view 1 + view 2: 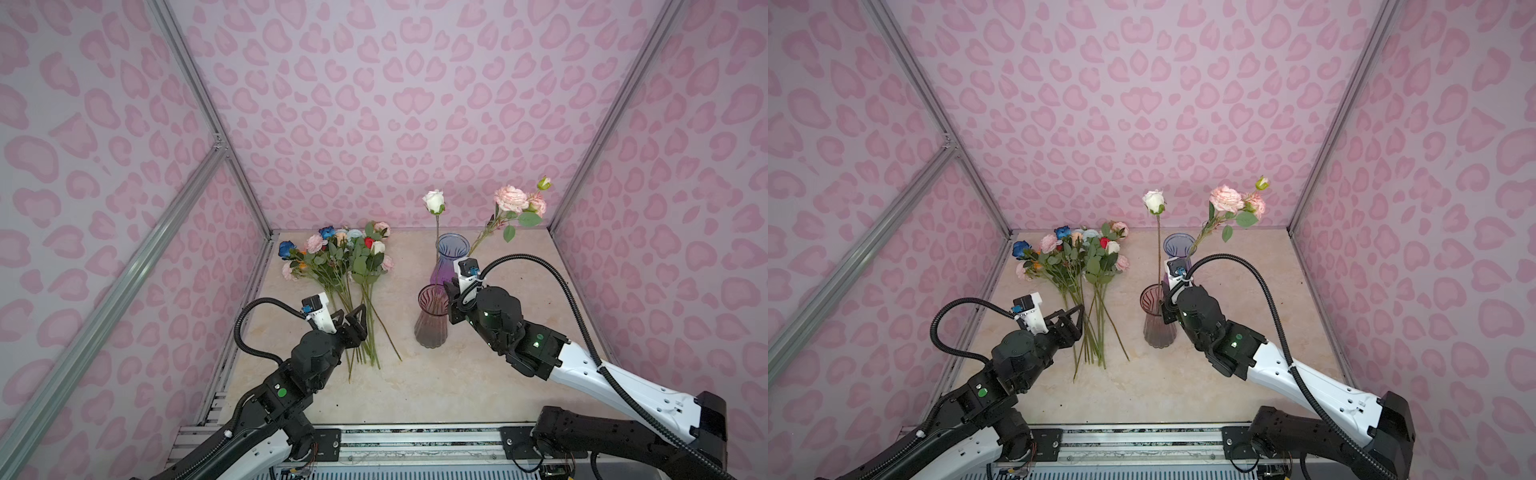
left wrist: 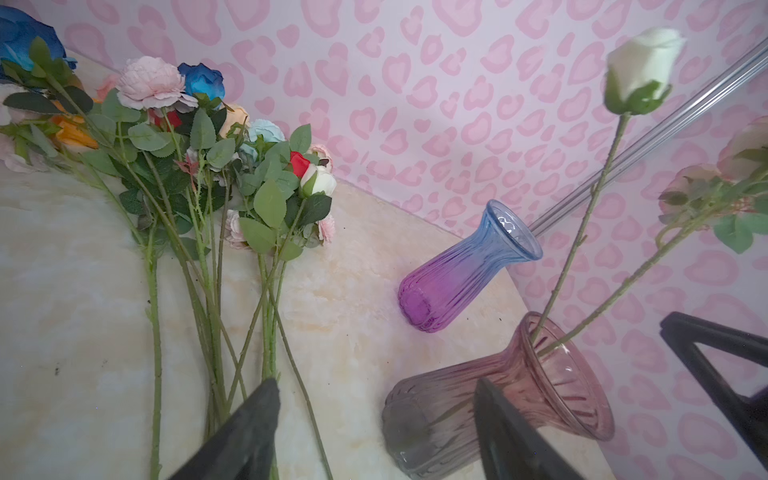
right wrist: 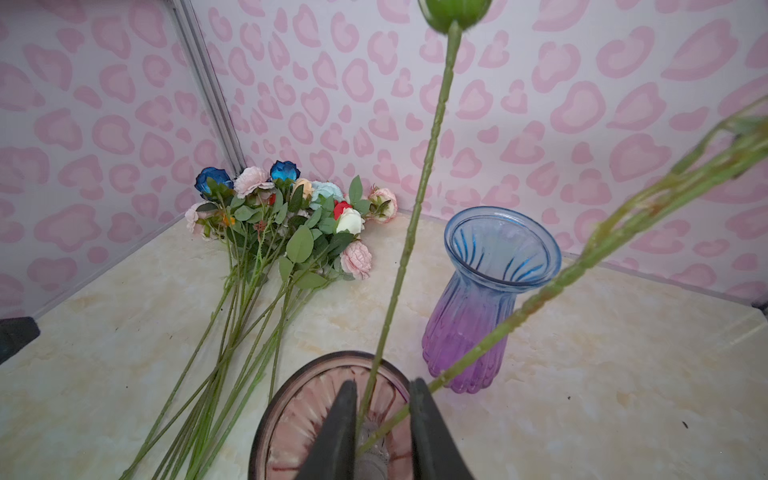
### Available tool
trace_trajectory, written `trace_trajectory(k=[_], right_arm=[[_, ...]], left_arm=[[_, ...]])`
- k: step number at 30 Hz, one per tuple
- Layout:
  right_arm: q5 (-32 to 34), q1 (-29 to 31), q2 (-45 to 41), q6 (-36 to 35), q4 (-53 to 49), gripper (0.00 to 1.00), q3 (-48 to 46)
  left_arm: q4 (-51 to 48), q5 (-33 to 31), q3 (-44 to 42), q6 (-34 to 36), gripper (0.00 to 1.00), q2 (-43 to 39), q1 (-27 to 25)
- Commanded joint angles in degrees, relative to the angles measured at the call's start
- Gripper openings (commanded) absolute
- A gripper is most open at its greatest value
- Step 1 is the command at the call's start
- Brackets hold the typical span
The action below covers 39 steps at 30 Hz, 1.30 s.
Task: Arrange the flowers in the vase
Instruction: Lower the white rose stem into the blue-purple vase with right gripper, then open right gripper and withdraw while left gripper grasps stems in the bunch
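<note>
The flowers (image 1: pixel 340 257) lie in a bunch on the table (image 1: pixel 415 386), left of middle. Their heads point toward the back wall (image 1: pixel 374 124) and their stems fan toward the front. The heads are dark blue, pink, pale blue, red, white and orange. The left gripper (image 2: pixel 376 382) hovers over the lower ends of those stems, jaws spread wide with nothing between them. To the right two vases stand close together: a smoky pink vase (image 1: pixel 430 324) in front and, just behind it, a blue vase (image 1: pixel 451 253) that shades to purple at its base. In both top views the right arm's wrist covers part of each. The pink vase holds two stems: a white rose (image 1: pixel 434 201) standing nearly upright, and a pink spray (image 1: pixel 513 199) with a green bud leaning toward the right wall. Through the blue vase's mouth only ribbed glass shows. The right gripper (image 3: pixel 382 384) sits just over the pink vase's mouth, jaws parted a little, with both stems rising between them. The rose stem runs close to one finger, but I cannot tell whether it touches. The bunch's heads reach almost to the back-left corner. A bare strip of table separates the stems from the vases. More bare table runs from the vases to the right wall and forward to the metal rail (image 1: pixel 415 436).
</note>
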Motion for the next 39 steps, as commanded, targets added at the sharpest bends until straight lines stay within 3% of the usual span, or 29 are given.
trace_trajectory(k=[1, 8, 15, 24, 31, 39], right_arm=[[-0.3, 0.6, -1.5, 0.7, -0.8, 0.25, 0.0], [2.9, 4.5, -6.0, 0.0, -1.2, 0.25, -0.6], [5.0, 5.3, -9.1, 0.8, -1.9, 0.25, -2.9], [6.1, 5.3, -12.1, 2.5, -2.5, 0.25, -6.0], [7.2, 5.0, -15.8, 3.8, -3.4, 0.26, -8.7], [6.8, 4.5, -15.9, 3.7, -3.5, 0.26, -8.9]], left_arm=[[-2.7, -4.0, 1.3, -1.0, 0.74, 2.6, 0.1], [-8.5, -5.9, 6.3, -1.6, 0.72, 14.9, 1.8], [-12.9, 3.9, 15.2, 2.0, 0.51, 34.1, 9.3], [-21.3, 0.3, 32.9, 8.4, 0.37, 59.1, 12.2], [-21.9, 0.0, 34.8, 10.2, 0.37, 65.6, 13.3], [-21.3, 2.6, 34.9, 11.1, 0.16, 67.4, 13.9]])
